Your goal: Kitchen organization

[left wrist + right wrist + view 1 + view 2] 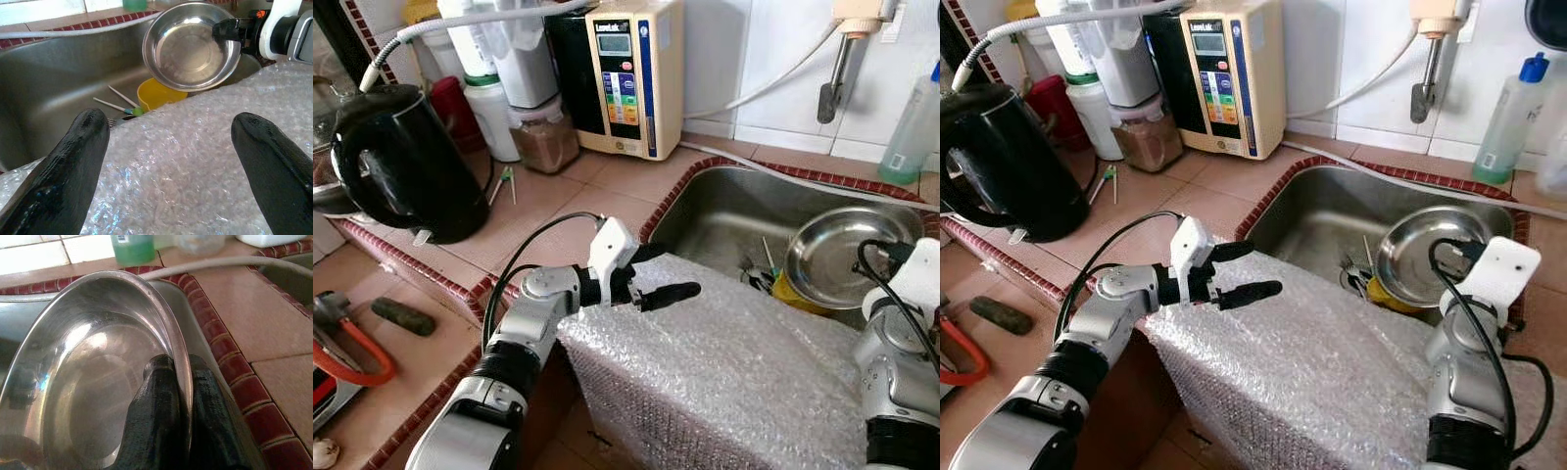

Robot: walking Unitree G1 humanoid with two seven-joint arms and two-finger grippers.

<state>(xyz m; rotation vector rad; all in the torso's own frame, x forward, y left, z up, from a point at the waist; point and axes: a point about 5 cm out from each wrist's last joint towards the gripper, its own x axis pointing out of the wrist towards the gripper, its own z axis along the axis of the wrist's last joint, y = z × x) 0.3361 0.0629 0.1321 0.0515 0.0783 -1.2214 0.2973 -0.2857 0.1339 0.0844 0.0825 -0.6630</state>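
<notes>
1. One steel bowl (842, 257) tilted over sink (724, 211), rim pinched between right gripper (180, 396) fingers.
2. One yellow cup (156, 94) beneath bowl; utensils beside it.
3. Bubble wrap (734, 372) draped across sink's near edge.
4. Left gripper (658, 274) spread wide, unladen, above wrap.
5. One black kettle (401, 162) well left of sink.
</notes>
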